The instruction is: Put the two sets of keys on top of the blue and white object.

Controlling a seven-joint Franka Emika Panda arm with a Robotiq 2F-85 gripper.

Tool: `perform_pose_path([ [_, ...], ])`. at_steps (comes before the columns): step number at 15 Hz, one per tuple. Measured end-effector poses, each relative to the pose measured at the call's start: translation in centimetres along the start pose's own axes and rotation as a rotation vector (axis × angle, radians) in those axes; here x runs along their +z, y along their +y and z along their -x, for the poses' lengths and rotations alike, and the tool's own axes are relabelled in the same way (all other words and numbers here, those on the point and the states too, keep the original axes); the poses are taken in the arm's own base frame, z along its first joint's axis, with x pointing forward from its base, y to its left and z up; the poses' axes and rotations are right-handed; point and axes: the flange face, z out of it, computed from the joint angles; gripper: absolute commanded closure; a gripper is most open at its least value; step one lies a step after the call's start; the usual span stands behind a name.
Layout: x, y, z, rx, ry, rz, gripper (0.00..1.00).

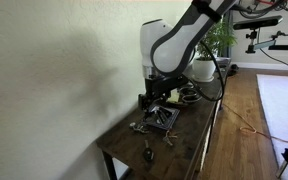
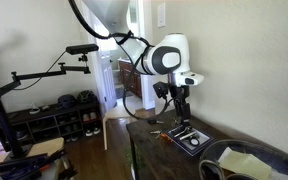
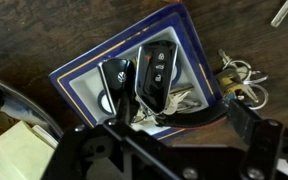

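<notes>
In the wrist view the blue and white object [image 3: 89, 80] lies flat on the dark wooden table. One set of keys [image 3: 154, 70], with black fobs and silvery keys, rests on top of it. The other set of keys [image 3: 240, 82], a bunch of silvery and brass keys on rings, lies on the table just off the object's right edge. My gripper [image 3: 179, 122] hangs directly above the object's near edge, open, with nothing between its fingers [image 3: 246, 120]. In both exterior views the gripper [image 1: 156, 100] [image 2: 180, 108] stands a little above the object [image 1: 165, 120] [image 2: 190, 139].
A round dark dish [image 2: 246, 160] holding yellowish paper sits near the object. A potted plant [image 1: 206, 55] stands at the table's far end by the wall. A small dark item [image 1: 149, 153] and an orange item [image 2: 156, 135] lie on the tabletop.
</notes>
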Motion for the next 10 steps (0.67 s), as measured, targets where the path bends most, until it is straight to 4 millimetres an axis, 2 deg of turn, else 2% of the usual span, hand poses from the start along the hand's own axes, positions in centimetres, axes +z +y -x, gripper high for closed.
perform_pose_path([
  [7,-3.9,-1.4,1.3,-0.027,-0.028,-0.006,0.00],
  [10,-4.8,-1.7,1.7,-0.034,-0.029,-0.010,0.00],
])
